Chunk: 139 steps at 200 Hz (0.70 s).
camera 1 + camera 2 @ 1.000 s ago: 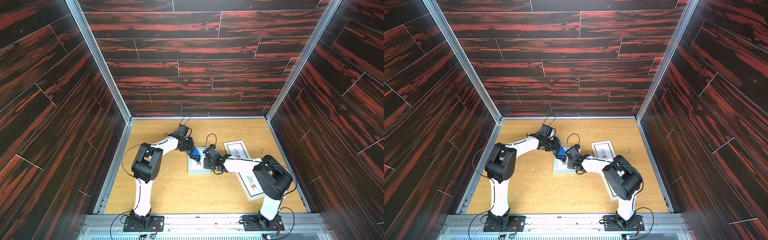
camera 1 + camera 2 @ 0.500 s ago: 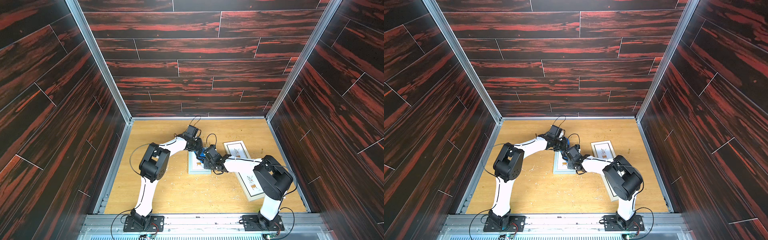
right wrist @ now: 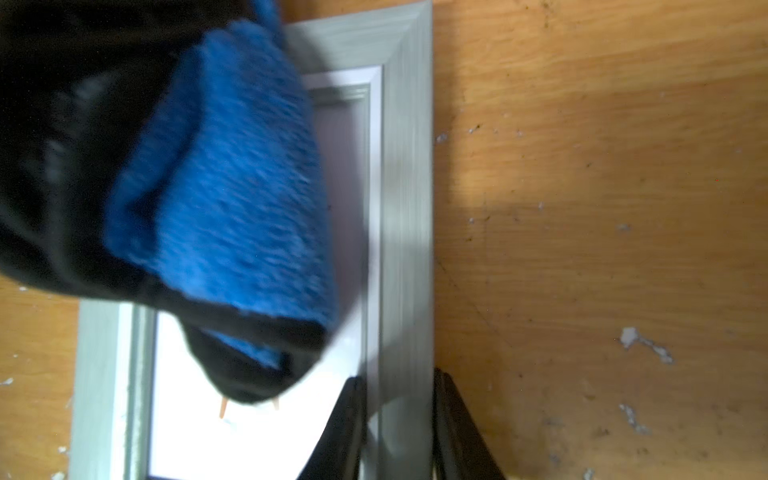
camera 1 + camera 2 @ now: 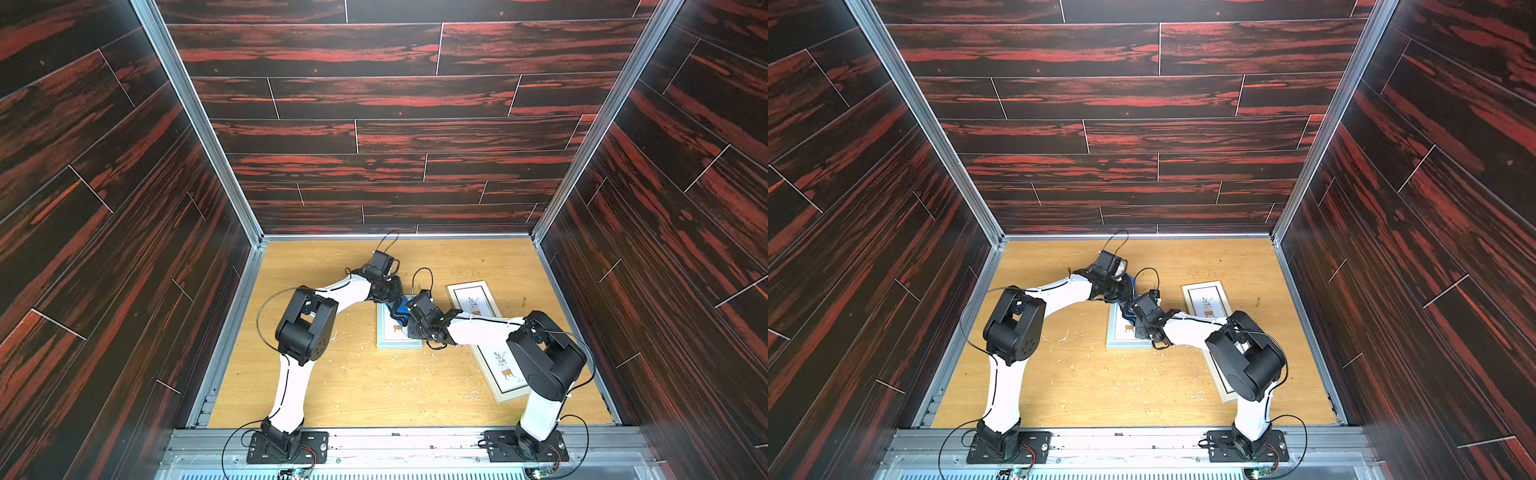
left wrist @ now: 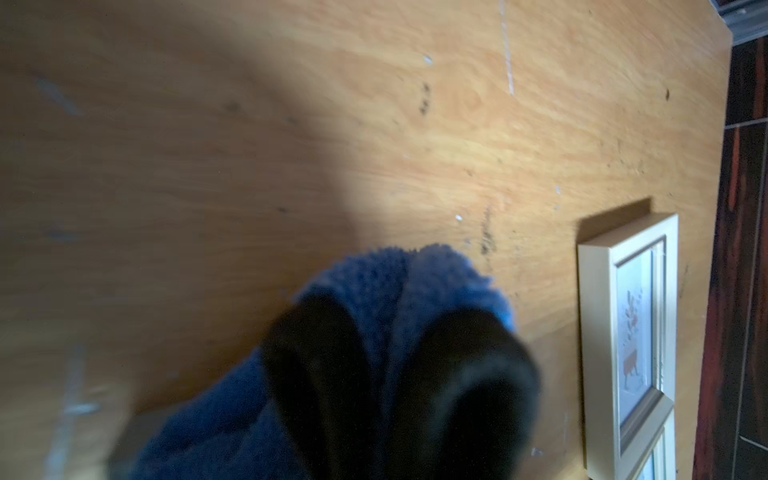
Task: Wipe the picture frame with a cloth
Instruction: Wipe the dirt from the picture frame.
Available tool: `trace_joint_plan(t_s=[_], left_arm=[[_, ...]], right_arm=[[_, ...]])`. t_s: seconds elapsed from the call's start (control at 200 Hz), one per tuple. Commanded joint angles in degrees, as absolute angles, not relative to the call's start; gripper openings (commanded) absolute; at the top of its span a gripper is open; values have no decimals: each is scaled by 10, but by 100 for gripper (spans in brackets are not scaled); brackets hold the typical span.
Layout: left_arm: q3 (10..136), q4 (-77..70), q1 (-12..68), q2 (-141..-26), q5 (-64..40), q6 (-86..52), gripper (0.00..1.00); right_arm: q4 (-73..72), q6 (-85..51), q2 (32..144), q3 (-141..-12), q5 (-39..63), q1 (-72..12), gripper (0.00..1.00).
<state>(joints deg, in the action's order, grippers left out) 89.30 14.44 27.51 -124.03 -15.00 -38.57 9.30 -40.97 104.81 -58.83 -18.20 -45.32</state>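
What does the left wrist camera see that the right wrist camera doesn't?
Only the left wrist view: a cream frame and the dark wall. Only the right wrist view: the right gripper clamping a side rail of the grey frame, cloth over its picture. Both: the blue cloth in the left gripper, and the wooden table.

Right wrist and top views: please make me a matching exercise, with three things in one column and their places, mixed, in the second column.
Things:
1. cloth
2. grey frame
3. cream frame

Places:
a. lies partly under the right arm
b. pinched in the left hand
c. side rail clamped by the right hand

Pairs: 1-b, 2-c, 3-a
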Motion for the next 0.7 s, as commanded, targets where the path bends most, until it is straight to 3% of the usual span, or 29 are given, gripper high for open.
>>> trace_joint_plan(t_s=[0.0,0.286,0.516,0.606,0.691], left_arm=[[912,192,298,-1259,-111,-373,0],[824,293,314,-1168,-4,-347,0],[623,230,338,-1049,-74,-406,0],[605,204,348,-1048,-121,-425,0],[626,206,343,-1063,-104,-416,0]], right_arm=[[108,-409,1040,-585,-174,-460,8],[124,-406,1042,-590,-194,-459,8],[114,-410,1047,-582,-187,-457,8],[118,-406,1055,-590,-186,-457,8],[121,-404,1055,-596,-186,-457,8]])
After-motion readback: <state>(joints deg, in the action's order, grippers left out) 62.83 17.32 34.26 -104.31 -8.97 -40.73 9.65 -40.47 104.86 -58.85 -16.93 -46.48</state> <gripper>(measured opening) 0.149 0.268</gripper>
